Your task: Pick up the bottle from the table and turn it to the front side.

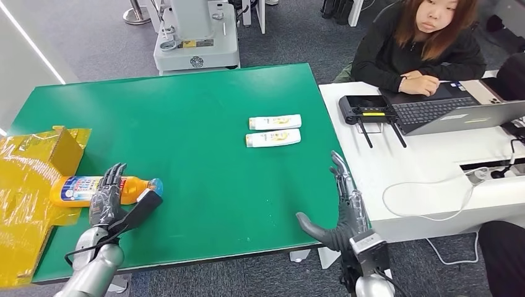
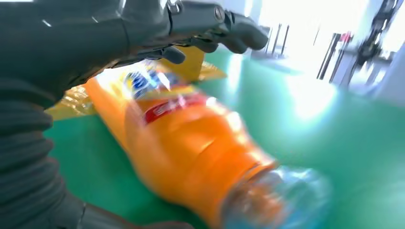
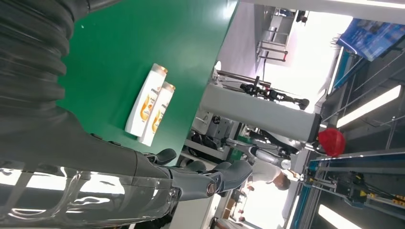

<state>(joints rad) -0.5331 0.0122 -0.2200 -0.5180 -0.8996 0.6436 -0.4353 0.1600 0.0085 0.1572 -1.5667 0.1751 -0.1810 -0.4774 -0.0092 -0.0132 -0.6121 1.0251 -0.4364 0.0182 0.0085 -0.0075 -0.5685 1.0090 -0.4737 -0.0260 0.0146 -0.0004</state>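
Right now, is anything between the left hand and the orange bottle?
Nothing visible. The left hand is already over the orange bottle, which lies on its side on the green table. The yellow-taped box sits behind the bottle's base, not in the hand's path.

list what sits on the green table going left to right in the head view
box covered in crinkled yellow tape → orange bottle with a blue cap lying on its side, with the left hand on it → two white shampoo bottles lying side by side → right hand

The left hand (image 2: 143, 33) is arching its fingers over the blurred orange bottle (image 2: 191, 152) lying on the green table (image 2: 334, 143).
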